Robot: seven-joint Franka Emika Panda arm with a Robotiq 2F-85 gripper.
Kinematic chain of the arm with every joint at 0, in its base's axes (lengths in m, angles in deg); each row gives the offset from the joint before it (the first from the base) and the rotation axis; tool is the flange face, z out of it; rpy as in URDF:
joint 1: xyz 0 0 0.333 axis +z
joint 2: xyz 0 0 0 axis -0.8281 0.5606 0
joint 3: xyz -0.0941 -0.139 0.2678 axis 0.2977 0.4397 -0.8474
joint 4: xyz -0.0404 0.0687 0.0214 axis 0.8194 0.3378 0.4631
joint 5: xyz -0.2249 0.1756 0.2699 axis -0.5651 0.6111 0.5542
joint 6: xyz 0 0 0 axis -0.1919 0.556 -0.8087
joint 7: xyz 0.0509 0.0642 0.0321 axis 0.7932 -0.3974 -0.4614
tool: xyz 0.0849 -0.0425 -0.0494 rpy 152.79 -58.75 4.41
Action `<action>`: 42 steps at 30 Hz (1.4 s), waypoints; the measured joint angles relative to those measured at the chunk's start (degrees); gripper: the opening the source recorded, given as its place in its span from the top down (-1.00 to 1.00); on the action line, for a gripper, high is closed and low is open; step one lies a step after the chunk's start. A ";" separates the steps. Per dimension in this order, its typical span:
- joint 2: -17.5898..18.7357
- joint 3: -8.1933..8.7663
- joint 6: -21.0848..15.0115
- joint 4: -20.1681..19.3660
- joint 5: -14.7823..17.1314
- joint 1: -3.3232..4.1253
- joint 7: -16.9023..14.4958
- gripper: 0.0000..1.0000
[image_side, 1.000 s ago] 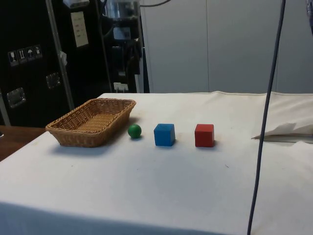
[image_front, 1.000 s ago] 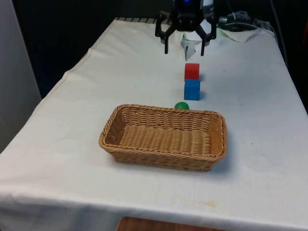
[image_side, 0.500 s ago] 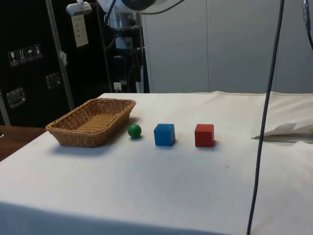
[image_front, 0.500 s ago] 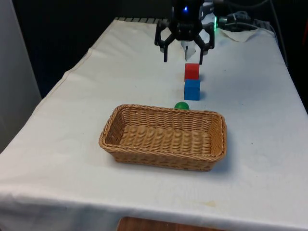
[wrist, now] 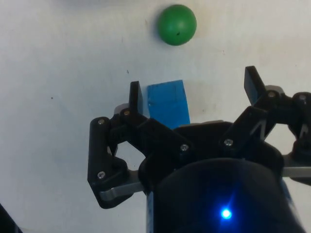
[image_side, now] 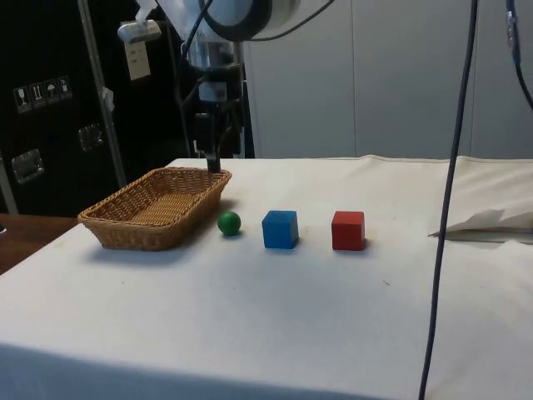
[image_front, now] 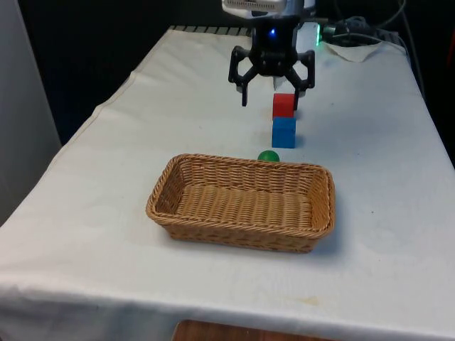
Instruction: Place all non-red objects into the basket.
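Front view, nearest first: the basket (image_front: 242,202) holds nothing, with the green ball (image_front: 268,155) just behind its far rim, then the blue block (image_front: 284,132) and red block (image_front: 283,104) in a row. My claw (image_front: 271,78), spread wide and empty, has come down over those blocks. I judge the blue block my first pick.

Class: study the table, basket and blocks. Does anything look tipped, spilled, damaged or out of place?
Nothing stands out. The woven wicker basket sits upright and holds nothing. The small green ball, blue cube and red cube lie in a tidy row on the white cloth. The black tool hangs open above them.
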 measured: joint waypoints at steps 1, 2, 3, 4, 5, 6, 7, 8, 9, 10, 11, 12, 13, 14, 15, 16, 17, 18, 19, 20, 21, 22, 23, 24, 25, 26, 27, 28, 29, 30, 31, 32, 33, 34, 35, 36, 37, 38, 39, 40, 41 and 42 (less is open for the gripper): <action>0.11 0.00 -0.17 0.00 0.06 0.00 0.00 -1.00; 0.23 0.00 -0.29 -0.06 0.06 0.00 0.00 -1.00; 0.29 0.00 -0.34 -0.06 0.06 0.00 0.00 -1.00; 0.34 0.00 -0.40 -0.06 0.06 0.00 0.00 -1.00; 0.34 0.00 -0.40 -0.06 0.06 0.00 0.00 -1.00; 0.40 0.00 -0.46 -0.06 0.06 0.00 0.00 -1.00; 0.40 0.00 -0.46 -0.06 0.06 0.00 0.00 -1.00; 0.52 0.00 -0.46 -0.11 0.11 0.00 0.00 -1.00; 0.80 -0.06 -0.63 -0.11 0.23 0.00 0.00 -1.00; 0.97 -0.06 -0.80 -0.17 0.29 0.00 0.00 -1.00; 1.20 -0.11 -1.09 -0.17 0.46 0.00 0.00 -1.00; 1.49 -0.11 -1.49 -0.23 0.63 0.00 0.00 -1.00; 1.83 -0.17 -1.89 -0.34 0.86 0.00 0.00 -1.00; 1.83 -0.17 -1.89 -0.34 0.86 0.00 0.00 -1.00; 2.52 -0.23 -2.92 -0.52 1.20 0.00 0.00 -1.00; 2.86 -0.29 -3.44 -0.57 1.38 0.00 0.00 -1.00; 3.21 -0.34 -3.90 -0.63 1.60 0.00 0.00 -1.00; 3.21 -0.34 -3.90 -0.63 1.60 0.00 0.00 -1.00; 3.78 -0.40 -4.53 -0.69 2.18 0.00 -0.17 -1.00; 4.01 -0.40 -4.87 -0.69 2.41 0.00 -0.17 -1.00; 4.24 -0.40 -5.10 -0.69 2.52 0.00 -0.17 -1.00; 4.47 -0.46 -5.27 -0.69 2.69 0.00 -0.17 -1.00; 4.64 -0.46 -5.50 -0.69 2.92 0.00 -0.23 -1.00; 4.64 -0.46 -5.50 -0.69 2.92 0.00 -0.23 -1.00; 4.87 -0.52 -5.73 -0.74 3.15 0.00 -0.23 -1.00; 5.27 -0.52 -6.19 -0.74 3.50 0.00 -0.29 -1.00; 5.50 -0.57 -6.42 -0.74 3.72 0.00 -0.29 -1.00; 5.73 -0.57 -6.65 -0.74 3.90 0.00 -0.29 -1.00; 5.96 -0.63 -6.99 -0.74 4.13 0.00 -0.34 -1.00; 6.13 -0.63 -7.22 -0.74 4.35 0.00 -0.34 -1.00; 6.65 -0.69 -7.68 -0.74 4.64 0.00 -0.34 -1.00; 6.88 -0.74 -7.96 -0.69 4.76 0.00 -0.34 -1.00; 6.88 -0.74 -7.96 -0.69 4.76 0.00 -0.34 -1.00; 7.16 -0.74 -8.25 -0.69 4.98 0.00 -0.34 -1.00; 7.39 -0.80 -8.48 -0.63 5.21 0.00 -0.34 -1.00; 7.68 -0.86 -8.71 -0.57 5.44 0.00 -0.34 -1.00; 8.02 -0.86 -9.00 -0.52 5.61 0.00 -0.34 -1.00; 8.37 -0.92 -9.34 -0.40 5.79 0.00 -0.34 -1.00; 8.65 -0.92 -9.63 -0.34 5.90 0.00 -0.34 -1.00; 8.65 -0.92 -9.63 -0.34 5.90 0.00 -0.34 -1.00; 9.22 -0.97 -10.14 -0.23 6.25 0.00 -0.34 -1.00; 9.45 -1.03 -10.37 -0.17 6.42 0.00 -0.34 -1.00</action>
